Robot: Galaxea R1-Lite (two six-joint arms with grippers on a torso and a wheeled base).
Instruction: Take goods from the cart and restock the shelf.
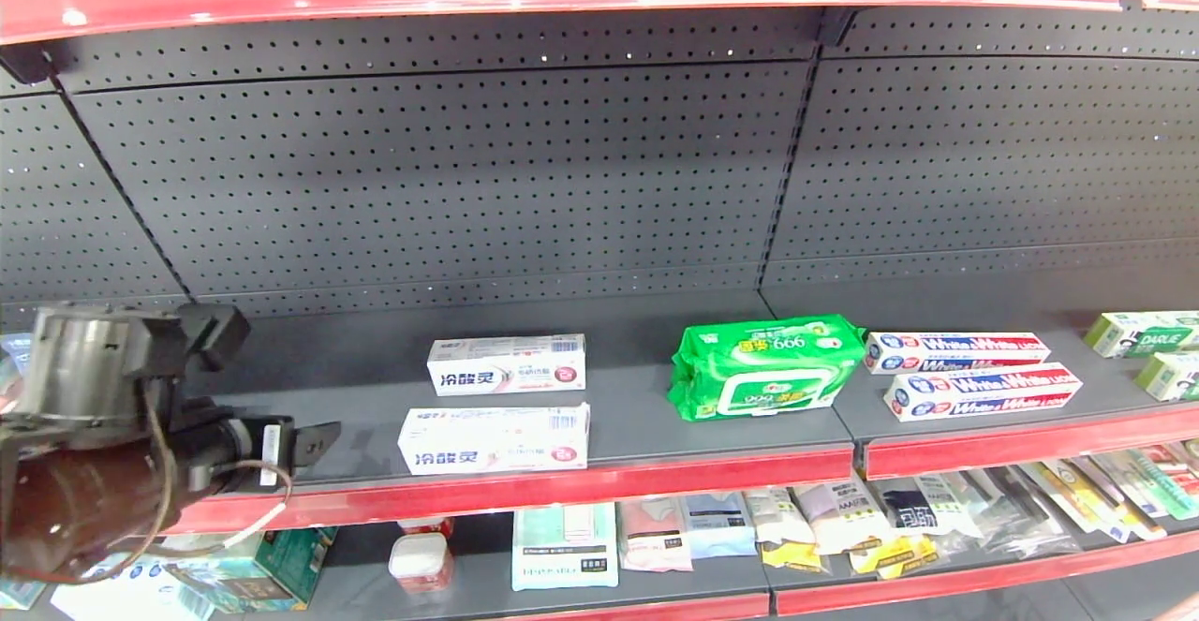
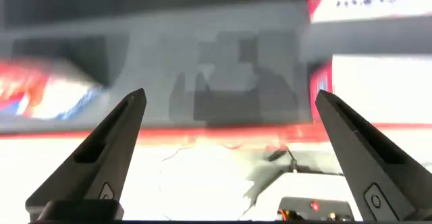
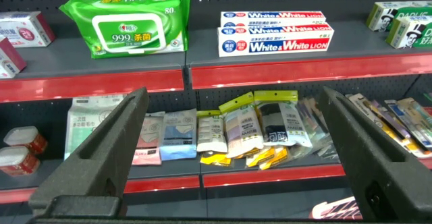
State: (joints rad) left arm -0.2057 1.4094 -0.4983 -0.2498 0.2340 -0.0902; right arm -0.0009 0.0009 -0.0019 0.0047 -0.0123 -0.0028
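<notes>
Green wipes pack [image 1: 763, 368] between white boxes [image 1: 506, 365] and striped boxes [image 1: 955, 351]; left hand [image 2: 229, 94] and right hand [image 3: 234, 90] spread, empty.

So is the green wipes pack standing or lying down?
Standing: the green wipes pack rests upright on the shelf, printed front facing out.

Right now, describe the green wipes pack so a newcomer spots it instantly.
Find the upper stocked grey shelf with the red front strip. Near its middle stands a soft green plastic wipes pack with a white flap. Long cardboard toothpaste boxes flank it; it alone is a pillowy bag.
</notes>
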